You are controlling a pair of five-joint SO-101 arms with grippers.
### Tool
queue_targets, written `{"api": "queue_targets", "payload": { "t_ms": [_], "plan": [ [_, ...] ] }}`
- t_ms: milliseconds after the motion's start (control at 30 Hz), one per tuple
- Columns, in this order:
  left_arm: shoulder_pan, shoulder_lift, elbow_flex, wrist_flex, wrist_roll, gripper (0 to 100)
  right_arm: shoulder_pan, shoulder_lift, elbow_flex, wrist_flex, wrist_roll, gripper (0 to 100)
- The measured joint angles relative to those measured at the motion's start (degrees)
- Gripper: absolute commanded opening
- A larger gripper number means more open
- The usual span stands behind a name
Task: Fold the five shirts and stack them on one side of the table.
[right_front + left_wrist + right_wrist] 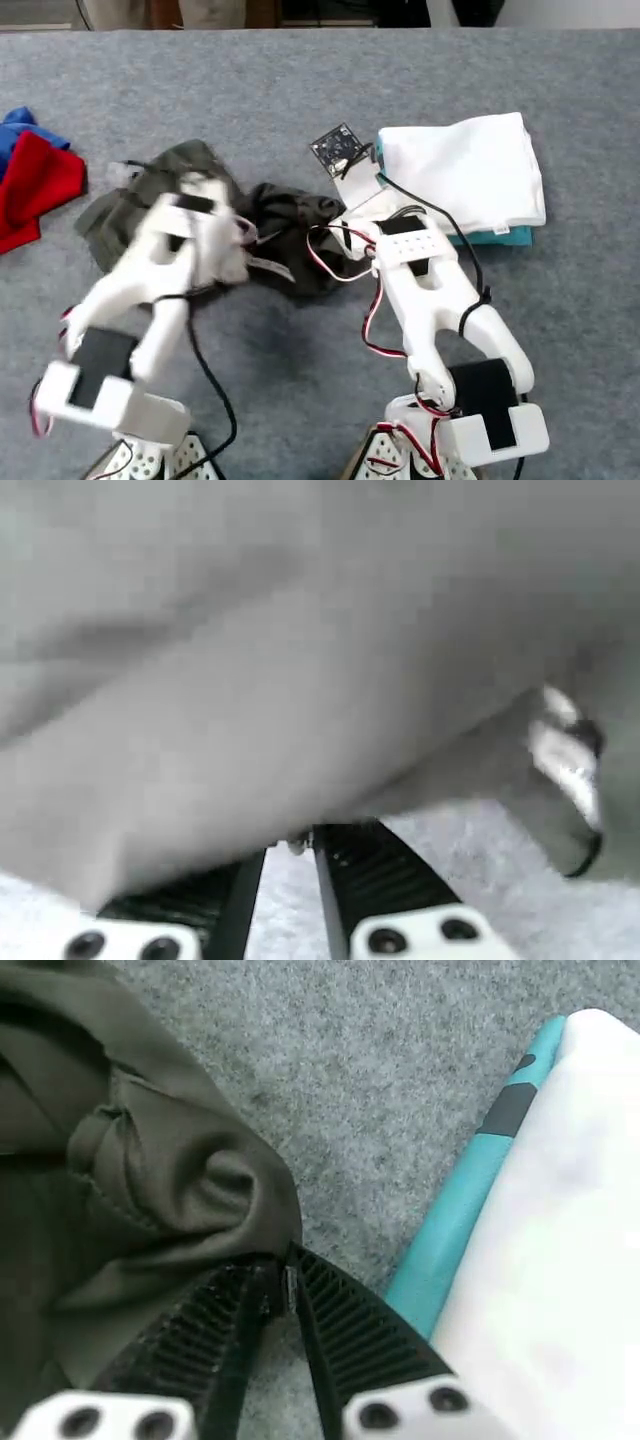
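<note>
Grey felt surface [300, 90] carries all 5 shirts. Olive shirt [120, 215], the largest loose item, lies crumpled and unfolded at centre, between the 2 arms. White shirt [465, 170] sits folded on a teal shirt [495, 236] at the right side, a stack of 2. Red shirt [35, 185] and blue shirt [15, 130] lie bunched at the left edge, well apart from the stack. Left claw [298, 835]: jaws drawn together on a fold of the olive cloth. Right claw [287, 1260]: jaws pressed together, clamped on the olive shirt's end nearest the stack.

Step in hand, as judged: spreading the olive shirt, shirt 3 of 5, ahead of folding. The next move calls for both claws to draw apart evenly so the cloth lies flat without dragging against the stack.

View differences: the high view gives the olive shirt's whole extent and the 2 waiting shirts. The right wrist view gives the pinch itself beside the teal edge. The left wrist view gives draped cloth close up and a pale tag [565, 755].
</note>
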Motion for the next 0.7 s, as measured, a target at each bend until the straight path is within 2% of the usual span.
{"api": "queue_targets", "payload": {
  "t_ms": [133, 300, 500, 700],
  "plan": [
    [-6.5, -9.8, -2.5, 4.0, -3.0, 2, 0.0, 0.0, 0.0, 0.0, 0.5, 0.2],
    [-12.2, -20.4, -7.6, 8.4, -7.9, 2, 0.0, -0.1, -0.9, 3.1, 6.2, 0.2],
    [-15.6, -25.8, -16.0, 17.7, -10.4, 2, 0.0, -7.4, -8.4, 16.8, 7.3, 0.2],
    [-20.3, -26.0, -26.4, 24.4, -10.6, 2, 0.0, -18.2, -23.5, 34.8, 7.3, 0.2]
  ]
}}
